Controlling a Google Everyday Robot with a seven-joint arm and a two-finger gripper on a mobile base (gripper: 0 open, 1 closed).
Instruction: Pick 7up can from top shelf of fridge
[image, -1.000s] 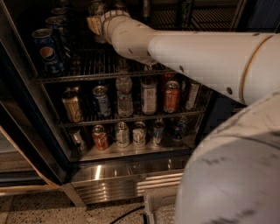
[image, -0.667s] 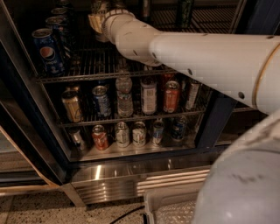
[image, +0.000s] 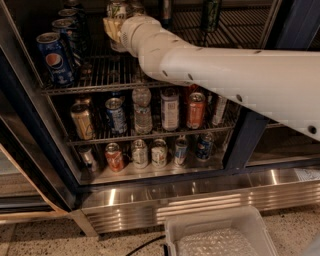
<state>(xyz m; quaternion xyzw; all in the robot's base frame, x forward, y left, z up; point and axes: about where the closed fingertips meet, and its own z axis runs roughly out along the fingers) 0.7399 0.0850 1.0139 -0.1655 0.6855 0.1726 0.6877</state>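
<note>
The fridge (image: 200, 192) stands open, and my arm reaches in from the right to the top shelf (image: 100, 75). A silvery 7up can (image: 118, 9) with green lettering stands at the back of that shelf, near the top edge of the view. My gripper (image: 112, 26) is right at this can, wrapped around its middle, and its wrist covers the can's right side. The can's lower body shows just under the gripper.
Blue Pepsi cans (image: 55, 57) line the shelf's left side. A tall dark-green can (image: 210, 14) stands at the back right. Two lower racks (image: 150, 132) hold several cans and bottles. A translucent bin (image: 220, 235) sits on the floor in front.
The arm's elbow and the robot's body have shifted right and out of the lower view, so more of the bin now shows. The gripper has stayed at the 7up can.
</note>
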